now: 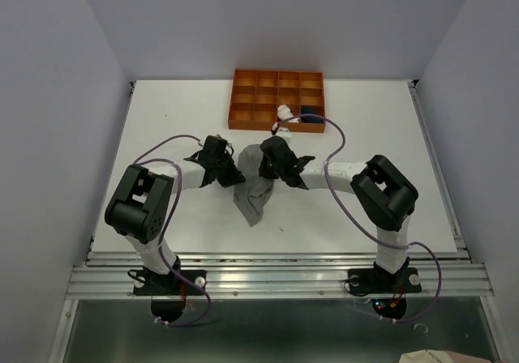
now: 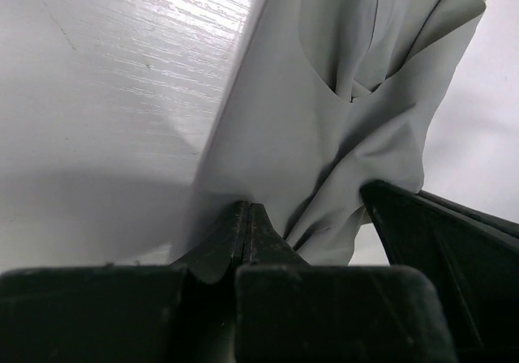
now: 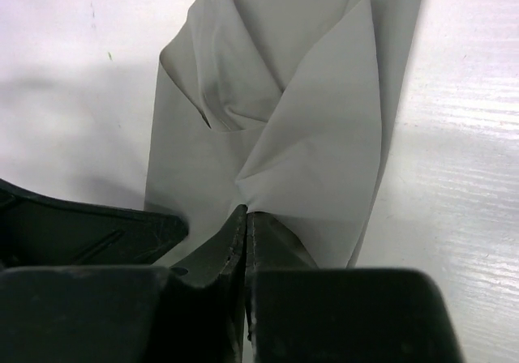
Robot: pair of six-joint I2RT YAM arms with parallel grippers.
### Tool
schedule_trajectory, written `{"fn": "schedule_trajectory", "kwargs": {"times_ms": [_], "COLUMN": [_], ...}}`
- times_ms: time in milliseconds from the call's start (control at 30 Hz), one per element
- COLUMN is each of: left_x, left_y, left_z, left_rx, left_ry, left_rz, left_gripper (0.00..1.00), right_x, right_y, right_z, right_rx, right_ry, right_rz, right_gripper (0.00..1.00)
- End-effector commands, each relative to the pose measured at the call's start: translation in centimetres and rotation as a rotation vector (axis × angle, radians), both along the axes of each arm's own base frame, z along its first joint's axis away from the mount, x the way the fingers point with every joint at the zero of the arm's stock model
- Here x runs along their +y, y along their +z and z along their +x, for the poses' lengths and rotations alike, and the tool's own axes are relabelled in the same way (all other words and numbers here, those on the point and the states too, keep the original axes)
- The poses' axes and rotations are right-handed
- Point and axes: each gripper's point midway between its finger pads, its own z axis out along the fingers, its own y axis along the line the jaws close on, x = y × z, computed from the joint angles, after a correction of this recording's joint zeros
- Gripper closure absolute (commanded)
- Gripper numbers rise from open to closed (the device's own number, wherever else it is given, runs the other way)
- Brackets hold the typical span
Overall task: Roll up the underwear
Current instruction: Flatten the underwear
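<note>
The left gripper (image 2: 246, 217) and right gripper (image 3: 246, 215) each pinch shut on the grey underwear (image 1: 253, 194), which trails toward 6 o'clock on the bench (image 1: 365, 136), and it may slip out if they pull apart too hard.

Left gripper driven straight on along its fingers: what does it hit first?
The grey underwear the left gripper is shut on; the right gripper lies close beyond, slightly off-line, depth unclear.

I see the grey underwear (image 1: 251, 193) pinched at its left and right sides by my left gripper (image 1: 229, 168) and right gripper (image 1: 264, 162), creased and narrowing to a point toward me. The pale pair (image 1: 284, 112) sits bunched in the front row of the tray (image 1: 240, 96), with the navy pair (image 1: 310, 110) in the compartment just right of it
</note>
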Motion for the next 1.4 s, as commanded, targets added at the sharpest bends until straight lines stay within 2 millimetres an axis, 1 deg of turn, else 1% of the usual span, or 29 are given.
{"fn": "schedule_trajectory", "kwargs": {"times_ms": [0,33,100,133,167,300,333,367,433,467,500,567,600,667,733,800,833,900,933,967,1000,1033,1100,1133,1167,1200,1233,1300,1367], "left_x": [0.6,0.8,1.2,1.4,1.7,2.0,2.0,2.0,1.9,1.9,1.9,1.8,1.7,1.5,1.1,0.8,0.5,-0.2,-0.6,-0.9,-0.8,-0.6,-0.3,0.0,0.5,0.9,1.6,2.6,2.6], "left_y": [-0.9,-1.1,-1.2,-1.3,-1.4,-1.8,-1.9,-2.1,-2.0,-2.0,-1.9,-1.6,-1.5,-1.4,-1.3,-1.2,-0.9,-0.3,0.7,1.3,1.6,2.8,4.1,4.6,5.7,6.3,7.2,8.0,9.1], "left_z": [-0.3,-0.2,-0.2,-0.1,-0.1,-0.2,-0.3,-0.3,-0.2,-0.2,-0.1,0.1,0.1,0.2,0.3,0.4,0.6,0.7,1.2,1.4,1.2,1.4,1.6,1.7,1.9,2.0,2.5,3.0,3.7], "left_rx": [0.011,0.014,0.018,0.020,0.027,0.039,0.040,0.045,0.040,0.037,0.032,0.020,0.017,0.008,-0.002,-0.007,-0.017,-0.036,-0.063,-0.079,-0.076,-0.101,-0.130,-0.141,-0.171,-0.186,-0.213,-0.223,-0.249], "left_ry": [-0.007,0.002,0.012,0.018,0.028,0.029,0.026,0.021,0.016,0.011,0.008,-0.008,-0.019,-0.030,-0.047,-0.062,-0.076,-0.100,-0.115,-0.119,-0.123,-0.110,-0.096,-0.084,-0.063,-0.051,-0.020,0.012,0.007], "left_rz": [0.037,0.052,0.071,0.081,0.098,0.119,0.122,0.126,0.126,0.128,0.130,0.130,0.130,0.132,0.139,0.138,0.133,0.124,0.112,0.108,0.115,0.119,0.126,0.135,0.154,0.167,0.195,0.241,0.253], "left_gripper": [1.00,1.00,1.00,1.00,1.00,1.00,1.00,1.00,1.00,1.00,1.00,1.00,1.00,1.00,1.00,1.00,1.00,1.00,1.00,1.00,1.00,0.97,0.89,0.83,0.72,0.66,0.57,0.51,0.41], "right_x": [-0.2,-0.6,-1.0,-1.6,-1.6,-4.6,-5.8,-6.4,-7.8,-8.6,-9.0,-9.5,-10.2,-10.6,-12.2,-12.7,-12.7,-11.5,-10.5,-10.0,-9.8,-10.1,-10.5,-10.8,-11.2,-11.3,-11.3,-11.7,-11.4], "right_y": [2.7,3.6,4.1,3.7,4.7,4.9,4.8,4.0,4.3,3.6,3.8,3.2,2.8,2.1,0.8,0.5,0.7,1.8,2.7,3.9,4.5,5.4,6.7,7.1,8.0,8.4,8.5,9.3,8.8], "right_z": [1.5,1.4,1.0,0.3,-0.2,-0.9,-0.6,-1.3,-1.4,-1.9,-2.2,-3.0,-3.4,-4.3,-4.8,-4.9,-4.9,-5.3,-5.6,-5.7,-5.7,-5.1,-4.1,-3.5,-2.5,-2.1,-1.7,-0.4,0.4], "right_rx": [-0.099,-0.117,-0.127,-0.117,-0.122,-0.100,-0.090,-0.065,-0.049,-0.033,-0.034,-0.001,0.014,0.048,0.086,0.090,0.076,0.061,0.037,0.004,-0.021,-0.058,-0.104,-0.113,-0.138,-0.146,-0.144,-0.165,-0.157], "right_ry": [-0.053,-0.057,-0.049,-0.039,-0.023,-0.026,-0.045,-0.027,-0.028,-0.027,-0.021,0.007,0.006,0.014,-0.032,-0.039,-0.013,0.085,0.172,0.213,0.241,0.232,0.195,0.159,0.114,0.094,0.069,0.027,0.022], "right_rz": [0.029,0.026,0.024,0.013,0.039,0.055,0.058,0.061,0.090,0.079,0.080,0.080,0.071,0.055,0.004,-0.021,-0.042,-0.017,0.002,0.020,0.019,0.004,-0.012,-0.019,-0.037,-0.040,-0.038,-0.043,-0.058], "right_gripper": [0.99,0.99,0.99,0.99,0.99,0.99,0.99,0.99,0.99,0.99,0.99,0.99,0.96,0.92,0.82,0.82,0.80,0.77,0.73,0.69,0.65,0.60,0.57,0.55,0.53,0.52,0.50,0.48,0.44]}}
